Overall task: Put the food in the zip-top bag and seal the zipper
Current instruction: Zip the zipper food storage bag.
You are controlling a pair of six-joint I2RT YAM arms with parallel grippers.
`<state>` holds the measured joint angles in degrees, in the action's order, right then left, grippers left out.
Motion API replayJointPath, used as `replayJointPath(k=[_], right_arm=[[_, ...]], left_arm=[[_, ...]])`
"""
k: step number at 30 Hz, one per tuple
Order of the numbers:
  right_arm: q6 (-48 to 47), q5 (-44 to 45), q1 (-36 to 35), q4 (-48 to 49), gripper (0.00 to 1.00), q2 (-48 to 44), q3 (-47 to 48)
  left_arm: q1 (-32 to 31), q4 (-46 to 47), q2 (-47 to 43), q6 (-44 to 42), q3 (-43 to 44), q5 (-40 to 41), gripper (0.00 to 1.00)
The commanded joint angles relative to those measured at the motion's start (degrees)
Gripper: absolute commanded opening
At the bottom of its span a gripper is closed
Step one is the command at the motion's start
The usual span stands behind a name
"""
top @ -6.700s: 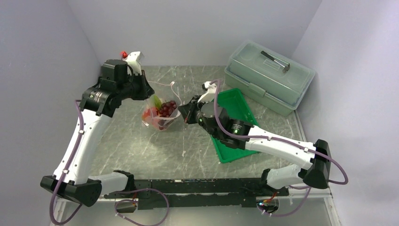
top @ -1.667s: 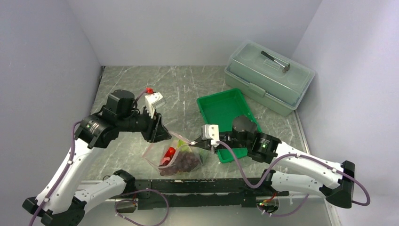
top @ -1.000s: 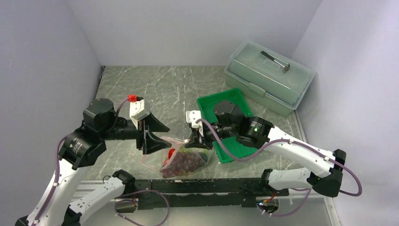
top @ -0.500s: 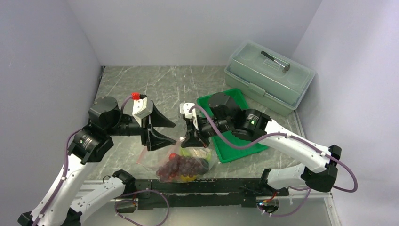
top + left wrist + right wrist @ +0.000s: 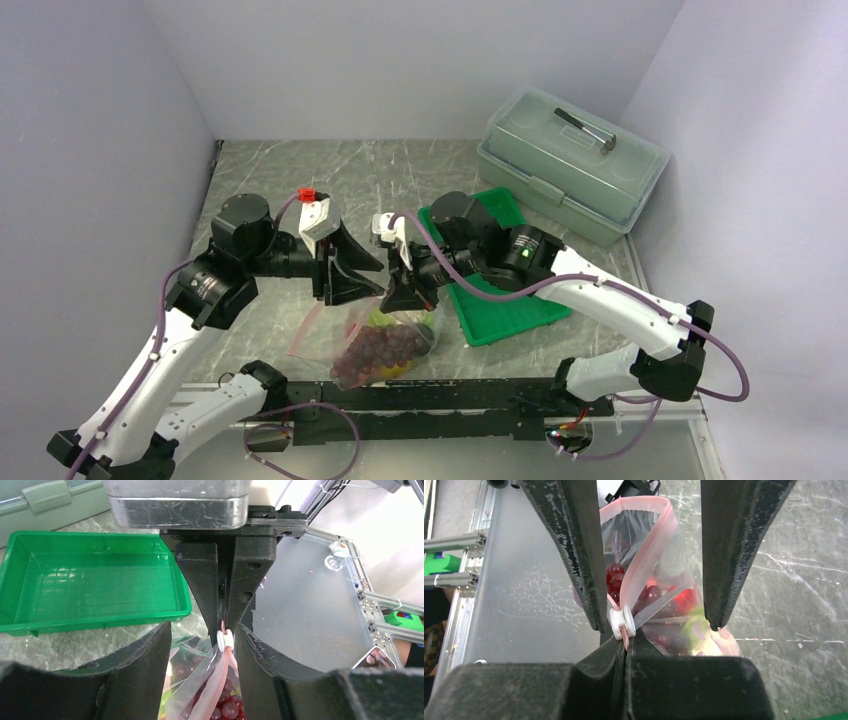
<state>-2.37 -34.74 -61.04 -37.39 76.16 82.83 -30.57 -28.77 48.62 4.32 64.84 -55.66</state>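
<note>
A: Where's the bag (image 5: 372,338)?
B: Near edge of the table (image 5: 400,180), between the arms, food (image 5: 382,352) inside, mouth held up.
A: Grippers?
B: The right gripper (image 5: 624,649) is clamped on the zipper (image 5: 647,559), just behind the slider (image 5: 621,621). The left gripper (image 5: 202,632) is spread, fingers (image 5: 145,655) either side of the slider, not pinching.
A: Zipper axis?
B: Runs from that clamp straight off between the left fingers, toward the left arm; past the slider the mouth gapes. Left is nearer, so likely it closes on the slider and pulls along that line.
</note>
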Motion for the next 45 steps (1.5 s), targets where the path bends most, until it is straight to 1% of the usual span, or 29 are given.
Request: replayJointPath(k=[1,5,8,11,17,24,28,29,31,32,37,45], right_arm=[[2.28,-0.02,0.13,4.25,0.0,-1.62,4.01],[2.28,1.14,0.13,4.01,0.0,-1.55,4.39],[4.1,1.95,0.13,3.82,0.0,-1.04,4.62],[4.49,2.07,0.13,4.22,0.0,-0.78,4.69],[5.04,2.48,0.13,4.94,0.0,-0.73,4.42],[5.58,3.18,0.13,5.38,0.0,-0.42,4.01],[5.77,3.36,0.13,5.65,0.0,-0.08,4.01],[5.93,3.53,0.13,5.73,0.0,-0.04,3.97],[6.03,3.68,0.13,5.83,0.0,0.18,3.86],[6.01,3.71,0.13,5.95,0.0,0.21,3.72],[6.13,4.14,0.22,6.02,0.0,-0.01,3.65],[6.29,5.29,1.71,5.79,0.0,-3.05,3.31]], left_arm=[[0.12,3.12,-0.67,0.83,-0.98,-3.22,0.53],[0.07,3.84,-0.81,1.32,-1.83,-3.68,0.52],[0.07,3.55,-0.68,1.41,-1.58,-4.07,0.5],[0.11,2.36,-0.48,0.63,-1.03,-3.97,0.47],[0.08,0.44,0.15,-0.49,-0.57,-4.34,0.33],[0.07,0.44,0.31,-0.71,-0.78,-5.23,0.24],[0.08,2.07,0.42,0.37,-0.93,-6.75,0.17],[0.08,2.54,0.42,0.69,-1.07,-7.12,0.15],[0.07,3.13,0.51,0.94,-1.17,-7.98,0.01],[0.08,3.31,0.44,1.03,-1.28,-8.35,0.0],[0.07,4.14,-0.25,1.15,-2.02,-8.94,0.0],[0.07,0.12,-0.96,-1.03,-2.11,-7.11,0.0]])
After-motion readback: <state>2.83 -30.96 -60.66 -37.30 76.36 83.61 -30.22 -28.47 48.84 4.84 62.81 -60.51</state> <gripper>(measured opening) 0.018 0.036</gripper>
